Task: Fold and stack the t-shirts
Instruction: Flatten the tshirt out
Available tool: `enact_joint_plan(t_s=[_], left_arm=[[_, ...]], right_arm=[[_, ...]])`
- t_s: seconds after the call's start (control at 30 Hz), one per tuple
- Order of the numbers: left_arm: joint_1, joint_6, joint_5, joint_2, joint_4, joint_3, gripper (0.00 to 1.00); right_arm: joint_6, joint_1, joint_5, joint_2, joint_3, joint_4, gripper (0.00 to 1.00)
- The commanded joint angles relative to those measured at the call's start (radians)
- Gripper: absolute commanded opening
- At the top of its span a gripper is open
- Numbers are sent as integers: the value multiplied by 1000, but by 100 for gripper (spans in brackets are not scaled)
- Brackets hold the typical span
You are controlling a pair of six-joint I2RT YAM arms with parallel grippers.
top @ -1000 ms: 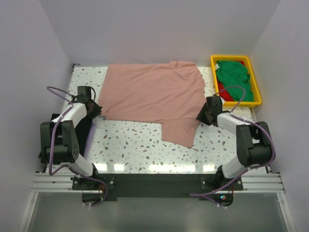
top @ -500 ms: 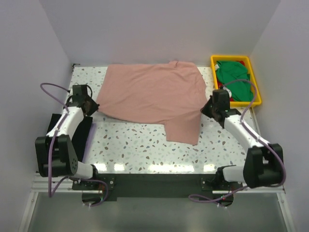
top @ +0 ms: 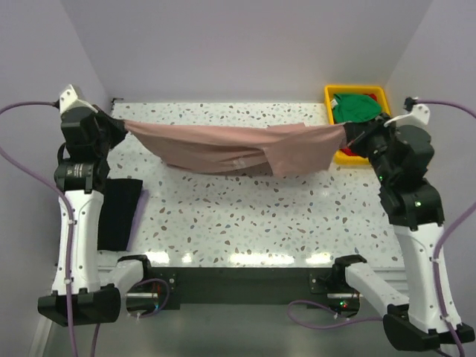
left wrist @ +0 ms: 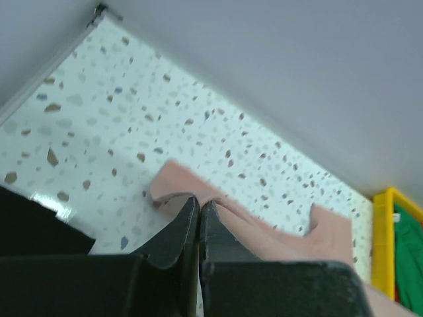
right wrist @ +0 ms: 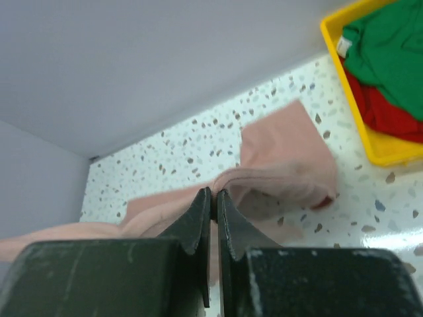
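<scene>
The dusty pink t-shirt hangs in the air, stretched between both raised arms above the far half of the table. My left gripper is shut on its left end, seen in the left wrist view with the cloth trailing right. My right gripper is shut on its right end, also in the right wrist view. The black t-shirt lies folded at the left edge. The green t-shirt and the red one lie in the yellow tray.
The yellow tray stands at the back right corner, close behind my right gripper. Grey walls close the table on the left, back and right. Speckled white tabletop lies below the hanging shirt.
Both arms have risen from the table and spread apart, lifting the pink t-shirt off the surface. It was lying flat a second ago and now hangs taut between the grippers.
</scene>
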Motion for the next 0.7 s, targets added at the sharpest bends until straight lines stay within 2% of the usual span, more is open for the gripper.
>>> enact_joint_plan(t_s=[0.0,0.03,0.07,0.3,0.53,0.67], left_arm=[[-1,36,5,-41,-65,171,0],[-1,38,9,-42,-73,206,0],[-1,31,26,-27,-92,310,0],[0,13,77,70,-86,551,0],[-1,-18,158,211,86,549,0],[6,-45,207,371,204,562,0]], right_arm=[[-52,1,54,-26,193,-100,0],[-58,1,55,-25,228,-117,0],[-73,1,62,-8,359,-132,0],[-101,1,76,77,514,-114,0],[-95,1,36,210,483,53,0],[-78,1,-11,339,471,188,0]])
